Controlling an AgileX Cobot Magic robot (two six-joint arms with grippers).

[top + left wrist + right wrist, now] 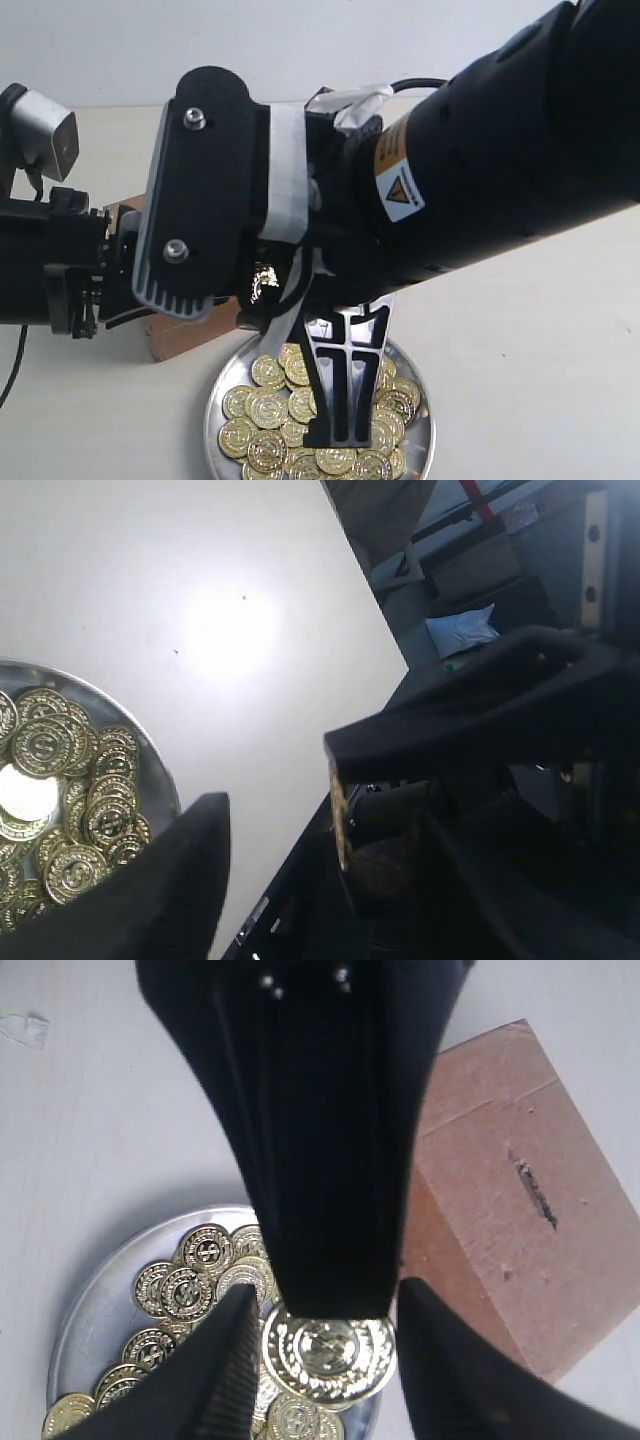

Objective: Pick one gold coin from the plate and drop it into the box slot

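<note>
One gold coin (330,1360) hangs above the plate (85,1315), which holds several more coins. My right gripper (325,1290) is shut on the coin's rim, a fingertip at each side. The left gripper (322,805) is open, with the same coin (338,815) edge-on between its spread fingers. One left finger (320,1160) covers the coin's upper part. In the exterior view the coin (262,278) glints under the right arm. The brown box (500,1210) sits beside the plate, and its dark slot (535,1195) is uncovered.
The right arm (480,160) fills most of the exterior view and hides the handover spot. The left arm (60,270) stands in front of the box (180,340). The table edge (385,620) runs close by, with room clutter beyond it.
</note>
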